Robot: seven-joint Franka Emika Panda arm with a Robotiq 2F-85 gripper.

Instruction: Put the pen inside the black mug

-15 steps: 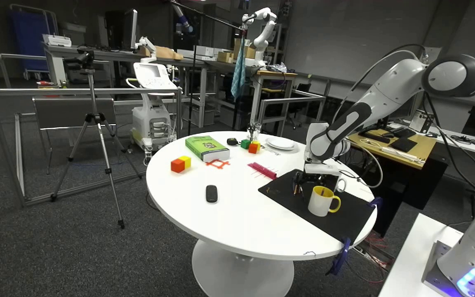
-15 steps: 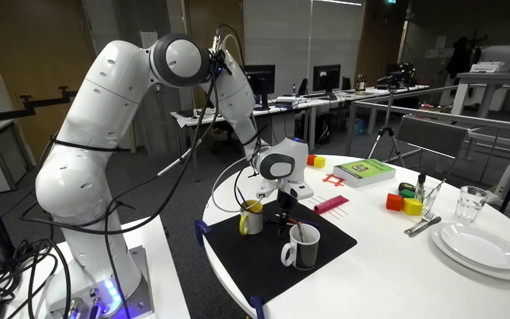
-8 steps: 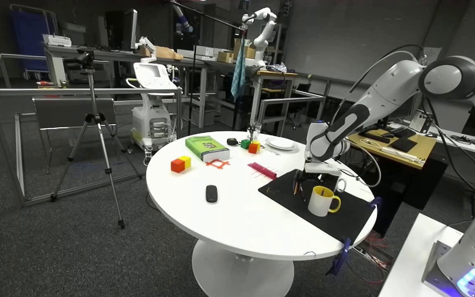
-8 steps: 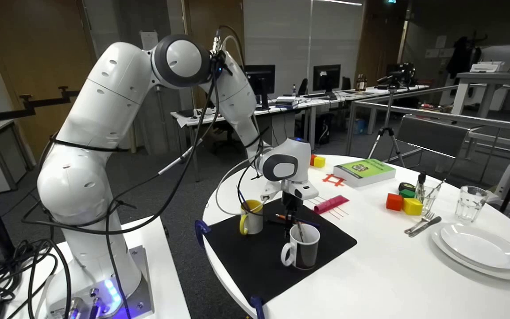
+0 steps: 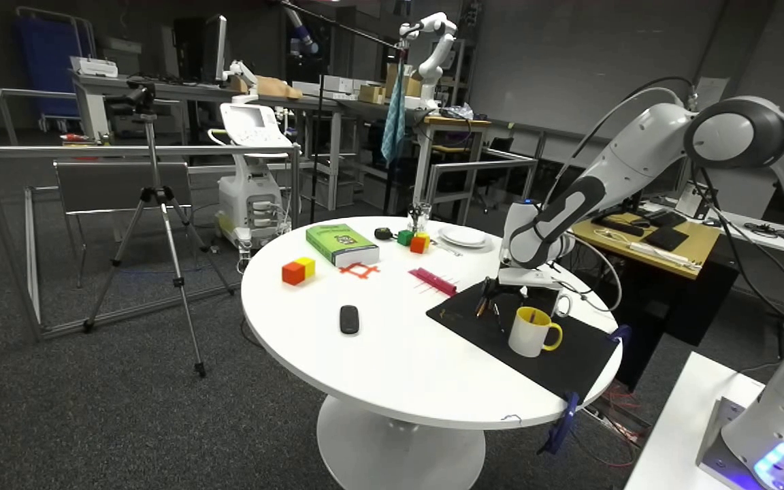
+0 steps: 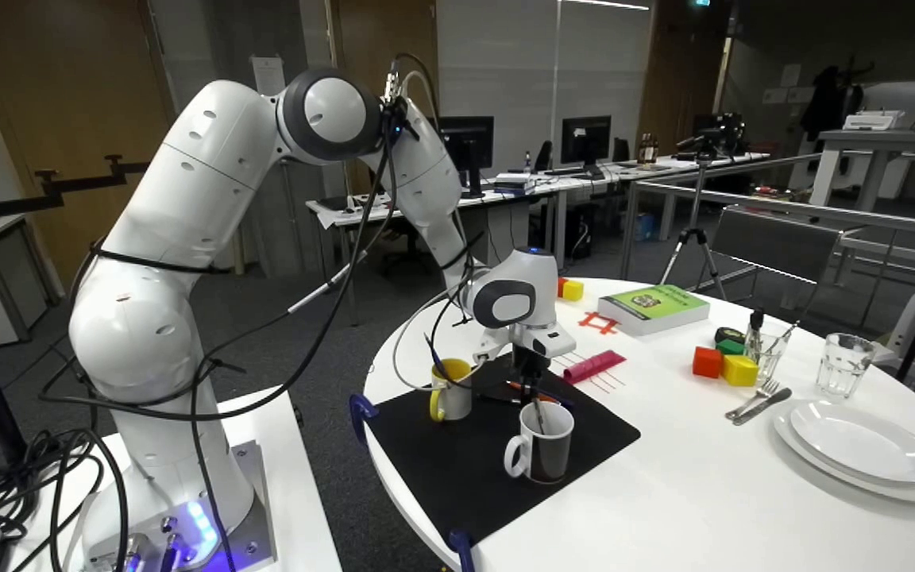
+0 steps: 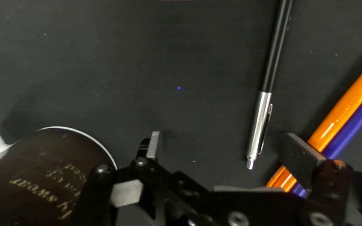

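Observation:
The black mug [image 6: 554, 462] has a white inside and a white handle and stands on the black mat. A thin dark stick leans in it. In the wrist view the mug [image 7: 42, 175] is at lower left, beside the left finger. A black and silver pen [image 7: 259, 122] lies on the mat; it also shows in an exterior view [image 5: 499, 318]. My gripper [image 7: 226, 146] is open and empty above the mat. The pen's silver end shows between its finger pads, nearer the right one. In an exterior view the gripper [image 6: 527, 396] is just behind the mug.
An orange pen [image 7: 344, 111] and a blue pen [image 7: 353, 124] lie behind the right finger. A white mug with yellow inside [image 6: 451, 401] stands on the mat, holding a pen. White plates [image 6: 862, 445], coloured blocks [image 6: 708, 362] and a green book [image 6: 654, 306] are on the table.
The arm has reached slightly further forward. The gripper has shifted right and a little away, past the rear of the black mug. The mugs have not moved.

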